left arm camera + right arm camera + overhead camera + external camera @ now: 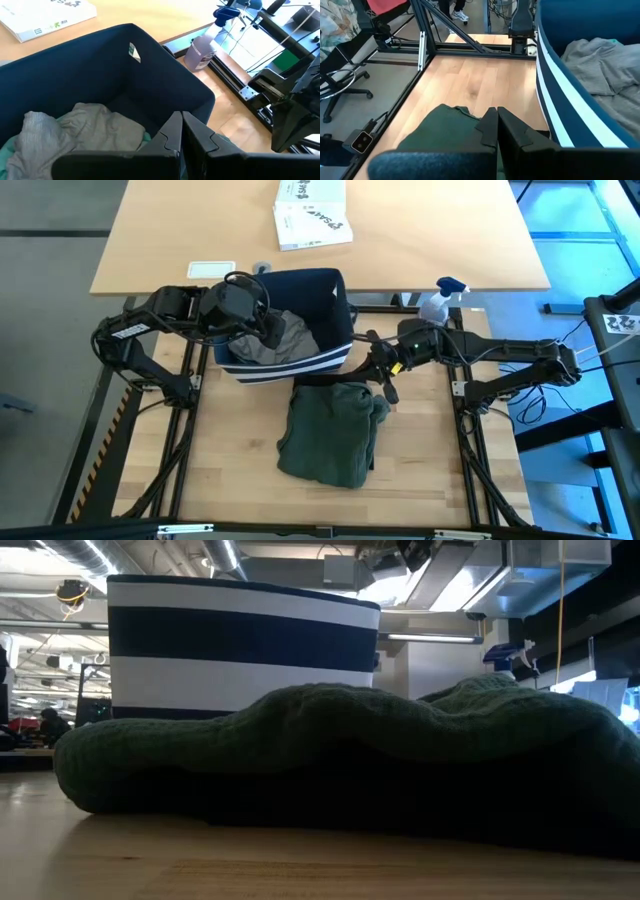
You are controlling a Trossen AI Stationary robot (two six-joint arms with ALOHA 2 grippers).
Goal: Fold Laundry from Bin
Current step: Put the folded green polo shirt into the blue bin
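Bin (335, 352): dark navy fabric basket with white stripes around its outside, standing on the wooden bench (240, 470) at the far middle, between the two arms. A small white tag shows on its inner wall in the left wrist view.

Light grey garment (272, 340): crumpled inside the bin, filling its left part; a sliver of teal-green cloth (6, 150) shows beside it in the left wrist view.

Dark green garment (332, 430): lying in a folded pile on the bench just near of the bin, its far edge close to the bin's striped side. In the low view it fills the foreground with the bin rising behind it.

Left hand (181, 131): over the bin's left half, above the grey garment, fingers pressed together, gripping nothing.

Right hand (497, 127): at the bin's near right corner, over the far right edge of the green garment, fingers closed together, empty.

Spray bottle (440, 300): clear with a blue head, at the bench's far right.

White printed box (312, 215): on the pale table beyond.
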